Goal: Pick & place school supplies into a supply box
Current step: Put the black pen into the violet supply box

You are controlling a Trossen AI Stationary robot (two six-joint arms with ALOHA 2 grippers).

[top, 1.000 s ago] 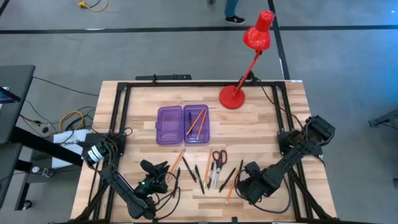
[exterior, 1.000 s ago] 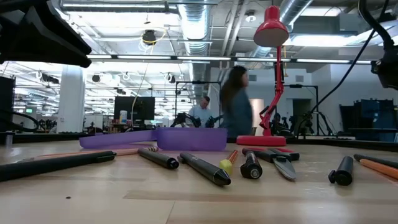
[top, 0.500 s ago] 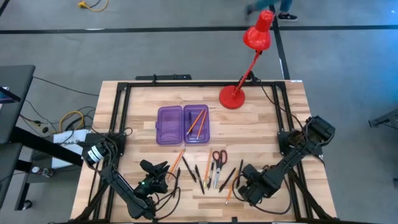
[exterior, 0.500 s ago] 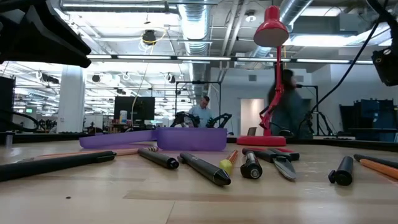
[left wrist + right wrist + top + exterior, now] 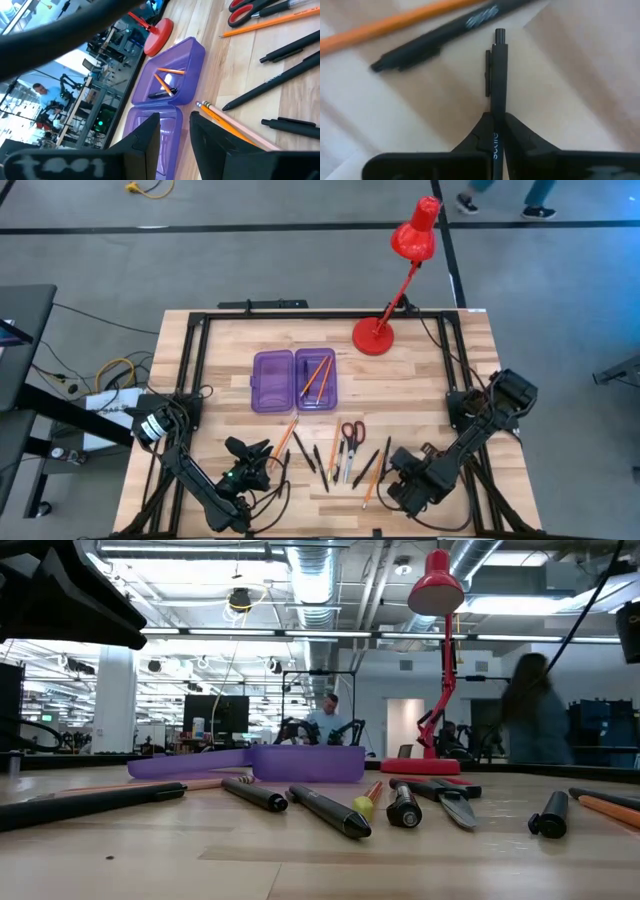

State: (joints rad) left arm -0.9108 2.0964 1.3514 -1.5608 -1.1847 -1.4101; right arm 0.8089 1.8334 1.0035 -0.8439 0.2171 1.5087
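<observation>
Wooden table (image 5: 420, 380), right gripper (image 5: 497, 131) clamping black pen (image 5: 498, 75)

Pale, smooth wood-grain table (image 5: 420, 380), translucent glossy purple plastic supply box (image 5: 172, 70), matt black plastic pen (image 5: 497, 75) beside a painted orange pencil (image 5: 395, 25), glossy red lamp (image 5: 385, 310) behind the box, matt dark right gripper (image 5: 492, 132).
</observation>
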